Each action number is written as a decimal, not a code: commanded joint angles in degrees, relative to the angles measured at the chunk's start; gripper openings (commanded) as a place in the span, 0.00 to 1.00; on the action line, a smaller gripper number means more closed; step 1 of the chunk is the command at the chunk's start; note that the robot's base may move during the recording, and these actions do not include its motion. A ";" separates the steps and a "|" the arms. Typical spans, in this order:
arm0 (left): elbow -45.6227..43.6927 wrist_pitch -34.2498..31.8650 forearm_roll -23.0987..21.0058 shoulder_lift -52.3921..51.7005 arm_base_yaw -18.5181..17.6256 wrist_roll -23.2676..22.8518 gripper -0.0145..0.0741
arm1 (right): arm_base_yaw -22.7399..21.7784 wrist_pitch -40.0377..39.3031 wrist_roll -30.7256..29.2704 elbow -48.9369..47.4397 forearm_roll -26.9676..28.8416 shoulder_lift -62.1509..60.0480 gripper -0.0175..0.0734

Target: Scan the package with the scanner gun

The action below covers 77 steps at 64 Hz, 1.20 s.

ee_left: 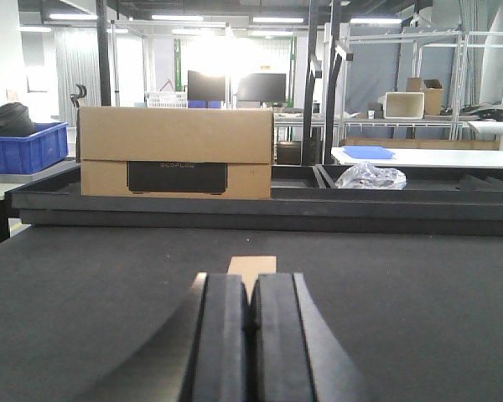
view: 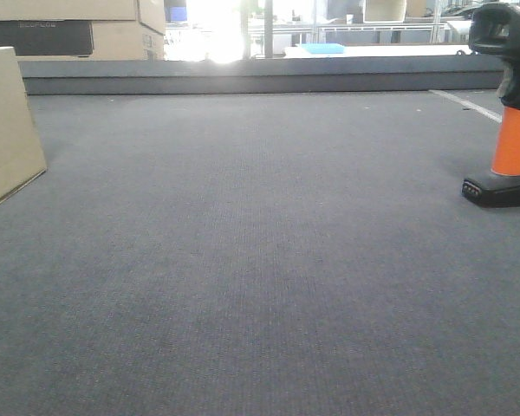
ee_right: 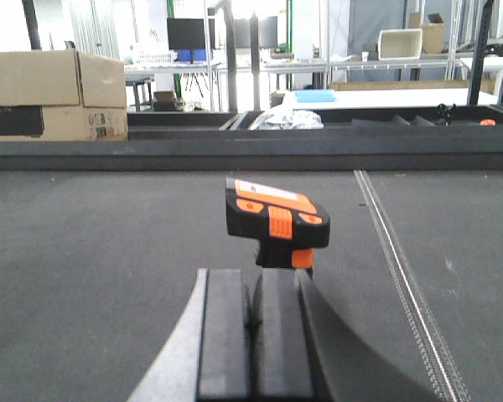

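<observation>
The worktop (view: 260, 260) is a broad dark mat, and nothing on it suggests the task has begun. The package (view: 7, 126) sits at its left edge in the front view, a sliver of white label showing on its near face; the left wrist view shows only a tan strip of it beyond the left tool (ee_left: 250, 322), whose jaws are pressed together on nothing. The scanner (view: 508, 104) stands upright on its black foot at the right edge, untouched. The right tool (ee_right: 253, 331) points at it from just short, jaws likewise closed and empty. Opening, grasping, lifting, aiming at the label and scanning all remain.
</observation>
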 commanded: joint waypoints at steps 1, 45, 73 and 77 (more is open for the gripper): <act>0.20 -0.60 0.00 -0.33 0.02 -0.39 0.04 | -0.17 -2.67 0.00 -0.44 0.56 -0.24 0.01; 0.20 -0.72 0.00 -0.33 0.02 -0.39 0.04 | -0.17 -2.67 0.00 -0.44 0.97 -0.24 0.01; 0.20 -0.72 0.00 -0.33 0.02 -0.39 0.04 | -0.17 -14.16 -2.58 10.69 -1.48 -0.89 0.01; 0.20 -0.72 0.00 -0.33 0.02 -0.39 0.04 | -0.27 -20.27 -2.58 13.88 -1.48 -0.89 0.01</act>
